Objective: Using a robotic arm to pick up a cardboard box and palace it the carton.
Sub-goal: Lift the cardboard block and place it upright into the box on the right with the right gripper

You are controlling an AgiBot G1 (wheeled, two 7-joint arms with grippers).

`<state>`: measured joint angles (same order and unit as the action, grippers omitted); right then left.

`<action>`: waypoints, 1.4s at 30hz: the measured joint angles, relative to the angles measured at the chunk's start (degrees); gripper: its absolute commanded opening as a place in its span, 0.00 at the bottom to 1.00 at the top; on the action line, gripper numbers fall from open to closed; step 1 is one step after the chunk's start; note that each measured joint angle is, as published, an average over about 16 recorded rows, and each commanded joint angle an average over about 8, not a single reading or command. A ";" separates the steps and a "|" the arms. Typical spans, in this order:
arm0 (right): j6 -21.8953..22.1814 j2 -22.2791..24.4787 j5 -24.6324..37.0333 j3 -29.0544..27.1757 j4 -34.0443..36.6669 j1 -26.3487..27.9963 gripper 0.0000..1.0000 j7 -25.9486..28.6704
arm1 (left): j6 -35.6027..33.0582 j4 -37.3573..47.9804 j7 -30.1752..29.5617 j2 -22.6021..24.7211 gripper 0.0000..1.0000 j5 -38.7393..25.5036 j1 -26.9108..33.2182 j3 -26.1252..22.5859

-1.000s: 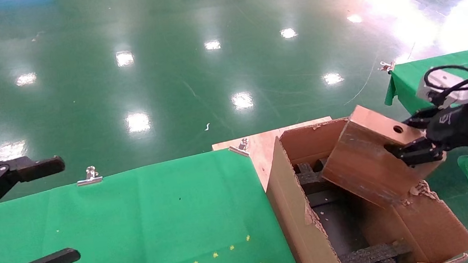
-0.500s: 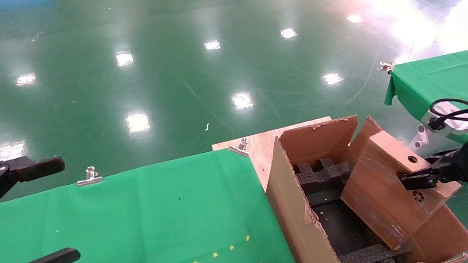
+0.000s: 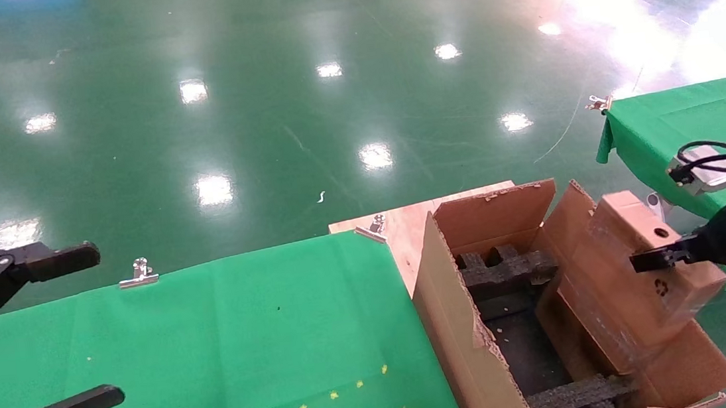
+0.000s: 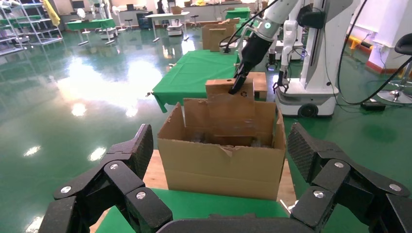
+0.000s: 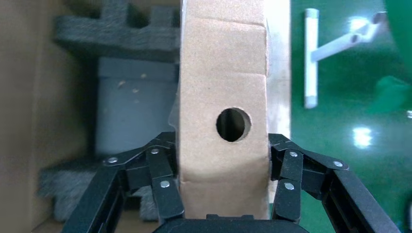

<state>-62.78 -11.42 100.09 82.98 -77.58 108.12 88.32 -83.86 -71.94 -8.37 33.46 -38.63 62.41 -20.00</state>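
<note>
The right end effector has its fingers squeezed shut on the narrow end of the box, one finger on each flat side, just by the round hole. The box is tipped over and its low end is already down inside the carton, leaning on the carton's right wall. Its high end sticks up above the rim. In the right wrist view the box fills the gap between the fingers, and black foam bars show below it in the carton. So this looks like the putting-in step, partly done. The next move likely calls for the box to go lower and stand straighter, so it slips between the foam bars — then the fingers can let go. It may catch on the wall or the foam if it stays tipped. The left end effector hangs wide open with nothing in it, off by the green surface — it has no job here.
</note>
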 measured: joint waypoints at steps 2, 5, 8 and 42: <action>0.23 -0.73 1.75 0.25 -0.07 -0.18 0.00 2.32 | 0.00 0.00 0.00 0.00 1.00 0.00 0.00 0.00; 0.60 -1.76 3.94 0.61 -0.17 -0.53 0.00 5.30 | 0.00 0.00 0.00 0.00 1.00 0.00 0.00 0.00; 1.05 -2.66 5.65 1.01 -0.25 -1.02 0.00 7.86 | 0.00 0.00 0.00 0.00 1.00 0.00 0.00 0.00; 12.29 -11.49 20.11 6.89 0.45 -13.55 0.00 26.34 | 0.01 0.00 0.01 -0.01 1.00 0.01 0.00 -0.02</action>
<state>-50.49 -22.90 120.21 89.87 -77.13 94.56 114.66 -83.85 -71.93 -8.36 33.45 -38.61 62.41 -20.02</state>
